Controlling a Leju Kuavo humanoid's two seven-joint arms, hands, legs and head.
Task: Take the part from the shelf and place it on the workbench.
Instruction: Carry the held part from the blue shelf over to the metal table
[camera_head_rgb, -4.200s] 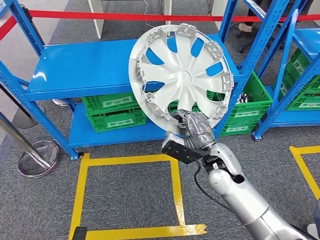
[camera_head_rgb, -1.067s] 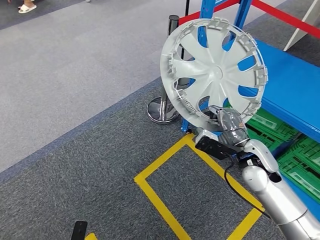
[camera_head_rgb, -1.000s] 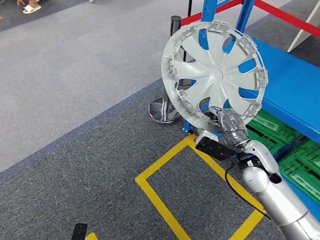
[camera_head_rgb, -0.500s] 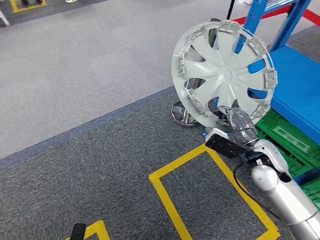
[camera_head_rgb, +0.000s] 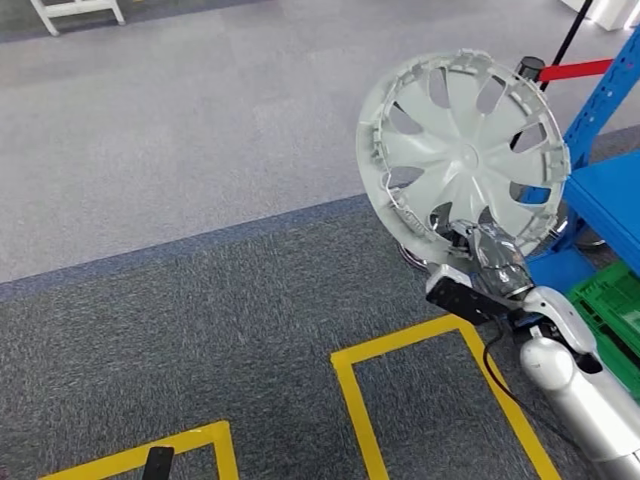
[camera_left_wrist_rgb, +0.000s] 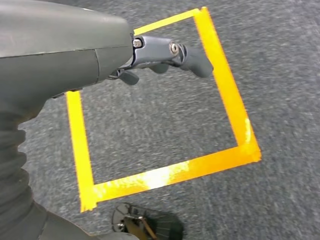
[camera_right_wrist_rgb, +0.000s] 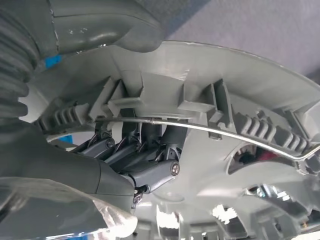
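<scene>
Far left of the head view: grey carpet with yellow floor-tape rectangles (camera_head_rgb: 423, 345) running along the near edge. No workbench is appearing anywhere in this direction, so the placing spot is, by my reading, lying somewhere outside the present view.

Left hand (camera_left_wrist_rgb: 166, 55): hanging over the carpet and a yellow tape square in its wrist view, fingers loosely curled in, carrying nothing. It is sitting well apart from the part.

Centre right: the pale grey round plastic wheel cover with spoke-shaped openings (camera_head_rgb: 462, 152) is standing nearly upright in the air, its hollow back side with clips and wire ring facing the head camera, its flat face tilted away. It is off the shelf and riding above the carpet.

Below it: the right hand (camera_head_rgb: 490, 262) is clamping the cover's lower rim. In the right wrist view its dark fingers (camera_right_wrist_rgb: 151, 172) are hooking in behind the rim wall, under the thin metal retaining wire (camera_right_wrist_rgb: 226, 132), with the thumb side pressing from the other face. So the whole disc is lying above the fingers, with most of its weight rising away from the grip.

Far right: blue steel shelf (camera_head_rgb: 607, 190), a green plastic crate (camera_head_rgb: 615, 300) beneath it, a red barrier rope (camera_head_rgb: 573, 70).

Judgement: the carry phase is under way. Since the grip is at one edge only, the disc is likely levering on the wrist; laying it flat will need the wrist rolling the face downward.
</scene>
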